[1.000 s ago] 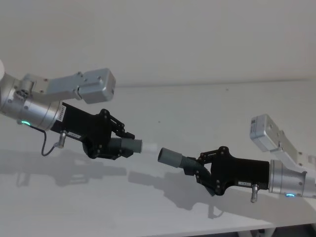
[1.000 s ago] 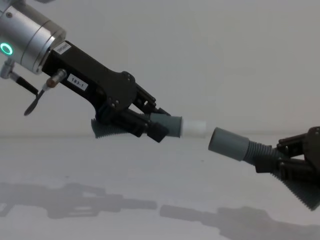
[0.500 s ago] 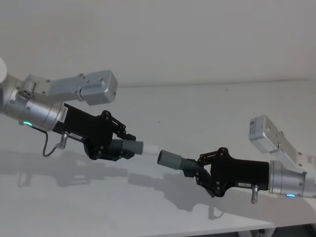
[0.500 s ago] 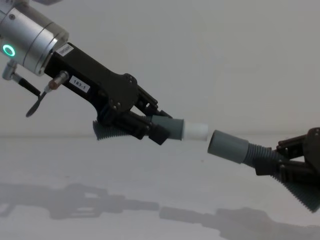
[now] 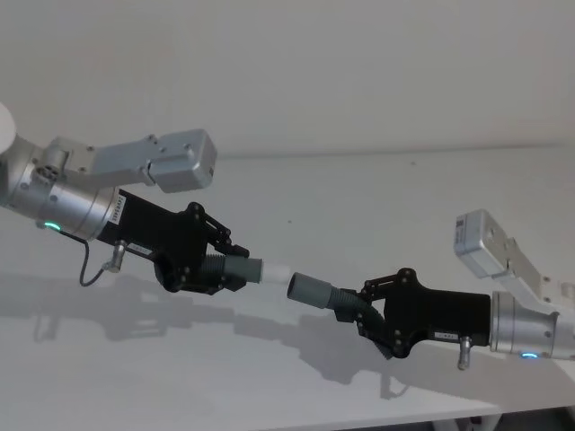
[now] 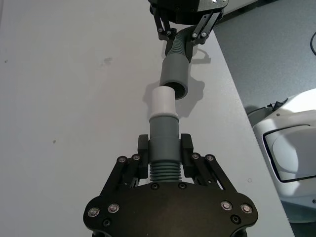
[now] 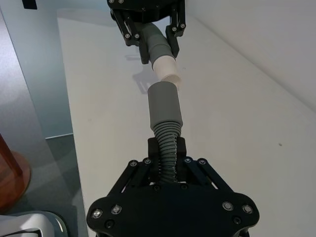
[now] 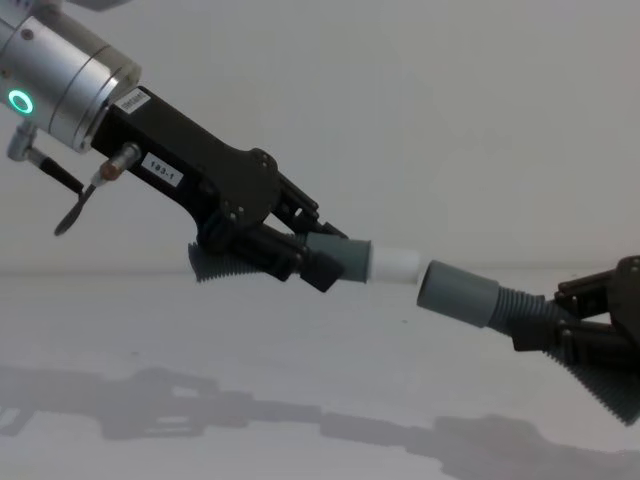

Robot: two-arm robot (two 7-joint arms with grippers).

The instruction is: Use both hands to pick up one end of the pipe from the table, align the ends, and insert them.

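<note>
White and bare, the table lies under both arms. We see our left gripper with its fingers pinching a dark grey pipe piece by its smooth end collar, up in the air. Its white tip points at the other piece. Our right gripper has its fingers pinching the second pipe piece, also off the table. Its grey socket mouth faces the tip, just beside it. The gap is smaller than a second ago. A small white label on the left gripper reads about "183-1".
</note>
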